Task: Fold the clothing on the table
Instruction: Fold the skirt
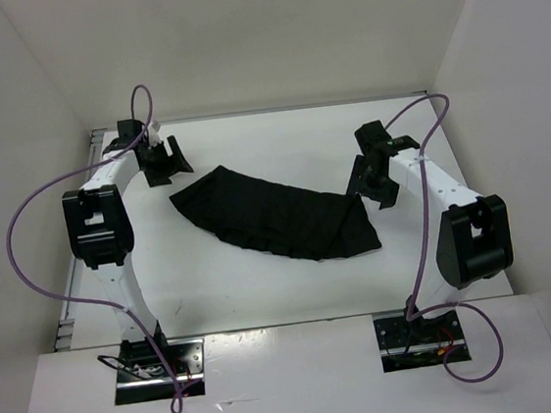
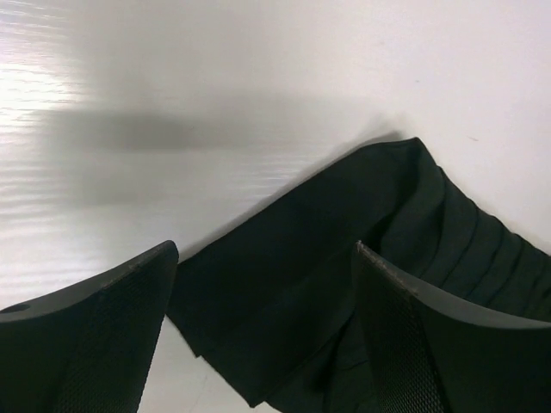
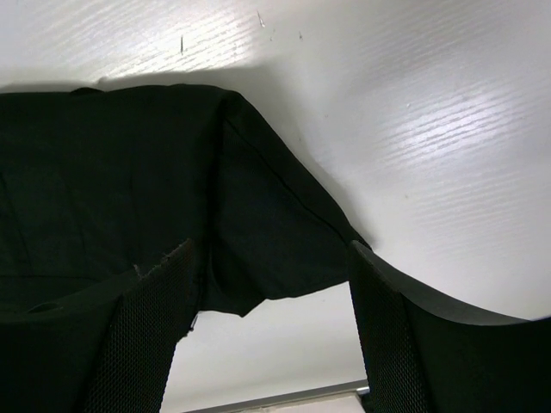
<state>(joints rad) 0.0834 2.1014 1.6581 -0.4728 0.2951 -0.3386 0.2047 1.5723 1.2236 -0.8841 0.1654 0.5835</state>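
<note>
Your left pincer (image 1: 165, 162) stands wide, with nothing between its jaws. Its fingers (image 2: 95, 335) are black, gently curved blades with a fine mesh pattern on their inner faces. Below and between them, in the left wrist view, lies one end of the clothing (image 1: 277, 216). It is soft, matte black fabric in overlapping layers that run out to a blunt pointed corner ahead of the fingertips. Narrow pleat-like ridges fan out beyond the right-hand finger.

Your right pincer (image 1: 371, 179) is spread wide too and grips nothing. The other end of the garment sits under it and off to its left. A smooth fold edge runs diagonally there, and a loose corner hangs in the gap between the fingers.

From above, the garment is a long, slightly curved band lying flat on the table (image 1: 265, 291) between the two pincers, with each end just beside one of them. The tabletop is white and faintly glossy, with fine streaks and plain white walls around it.
</note>
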